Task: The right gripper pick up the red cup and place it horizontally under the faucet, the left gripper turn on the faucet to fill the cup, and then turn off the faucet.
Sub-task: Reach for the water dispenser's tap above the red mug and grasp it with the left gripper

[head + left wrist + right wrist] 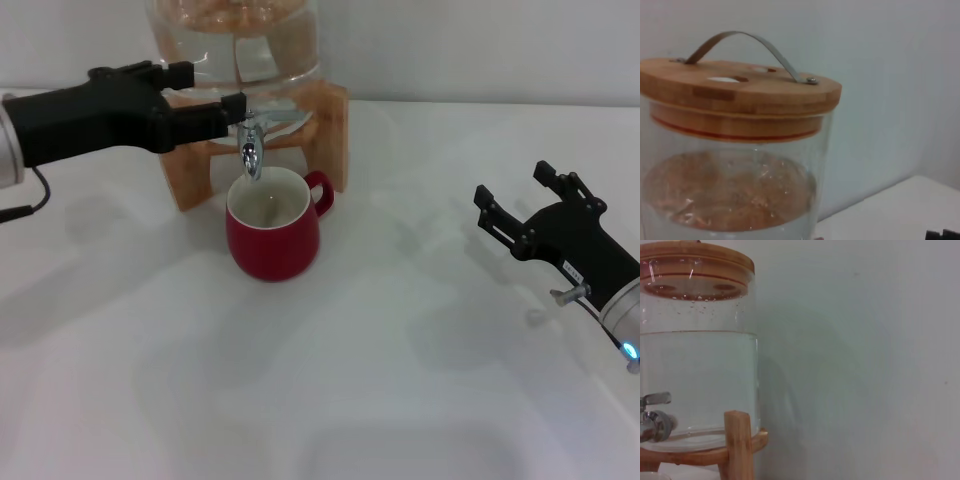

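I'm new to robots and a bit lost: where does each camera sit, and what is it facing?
Head: up high, looking down at the squat red cup under the chrome faucet; left gripper and open right gripper show.
Left wrist: faces the clear glass jug with its bamboo lid; no fingers visible.
Right wrist: faces jug and wooden stand; no fingers visible.
Shared: the jug.

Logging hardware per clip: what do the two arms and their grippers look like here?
The left gripper is a black claw on a black housing, behind it a silver cylindrical arm with a black cable. The right gripper is black with two fingers, bears a small white label, and joins a pale arm with a blue light.
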You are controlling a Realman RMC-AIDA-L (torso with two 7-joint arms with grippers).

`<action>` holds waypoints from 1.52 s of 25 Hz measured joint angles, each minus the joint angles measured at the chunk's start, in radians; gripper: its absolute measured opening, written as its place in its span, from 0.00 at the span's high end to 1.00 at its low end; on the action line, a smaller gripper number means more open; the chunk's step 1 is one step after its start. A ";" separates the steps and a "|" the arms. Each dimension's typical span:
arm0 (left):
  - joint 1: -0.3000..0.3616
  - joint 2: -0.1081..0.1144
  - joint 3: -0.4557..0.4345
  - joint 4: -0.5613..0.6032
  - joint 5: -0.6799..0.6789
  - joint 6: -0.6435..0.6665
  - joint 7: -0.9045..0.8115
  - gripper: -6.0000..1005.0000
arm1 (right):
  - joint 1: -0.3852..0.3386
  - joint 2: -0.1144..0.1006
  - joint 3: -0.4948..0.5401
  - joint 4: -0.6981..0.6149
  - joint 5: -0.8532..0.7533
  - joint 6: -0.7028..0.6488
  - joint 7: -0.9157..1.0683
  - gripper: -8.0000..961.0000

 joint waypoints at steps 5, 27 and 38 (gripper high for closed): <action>-0.050 0.007 -0.022 -0.011 0.063 -0.025 -0.008 0.15 | 0.003 0.000 -0.001 0.001 0.000 0.000 0.000 0.12; -0.272 0.042 -0.038 -0.082 0.209 -0.165 -0.017 0.15 | -0.006 0.002 -0.005 0.019 0.010 -0.006 0.001 0.12; -0.338 0.056 -0.038 -0.088 0.257 -0.191 -0.045 0.15 | -0.007 0.002 -0.014 0.023 0.009 -0.006 0.003 0.12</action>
